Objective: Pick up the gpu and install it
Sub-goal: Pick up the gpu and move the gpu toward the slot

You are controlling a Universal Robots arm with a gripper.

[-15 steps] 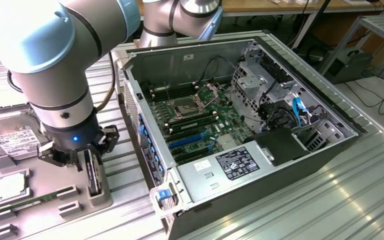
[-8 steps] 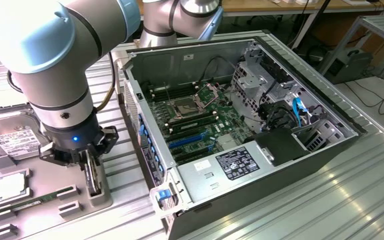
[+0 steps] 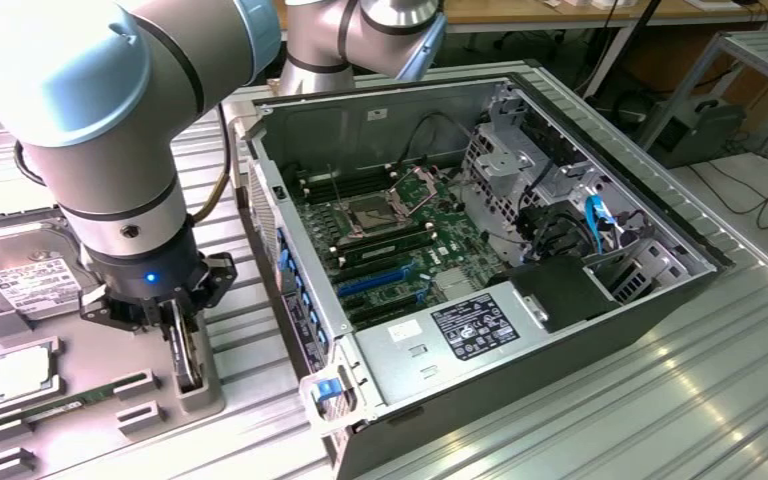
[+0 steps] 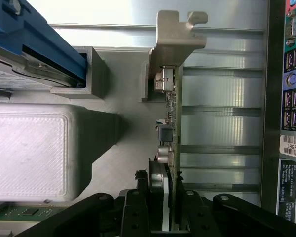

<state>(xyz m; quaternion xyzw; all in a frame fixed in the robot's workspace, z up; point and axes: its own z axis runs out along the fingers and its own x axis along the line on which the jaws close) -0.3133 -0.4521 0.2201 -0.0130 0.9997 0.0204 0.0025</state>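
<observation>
The gpu (image 3: 192, 362) is a thin dark card standing on edge in a slot of the grey holder tray (image 3: 208, 402), at the exterior view's left of the computer case. In the wrist view the gpu (image 4: 170, 113) runs away from the camera, with its silver end bracket (image 4: 176, 34) at the far end. My gripper (image 3: 181, 342) is lowered straight over the card and straddles its upper edge. The wrist view has the gripper (image 4: 164, 217) on both sides of the card's near end.
The open computer case (image 3: 651, 215) lies on its side with the motherboard and blue expansion slots (image 3: 377, 283) exposed. On the tray are a hard drive (image 3: 31, 285), a processor (image 3: 21, 372) and a green memory stick (image 3: 57, 408). The case's rear ports (image 4: 291, 98) are well to the right of the card, across a strip of bare table.
</observation>
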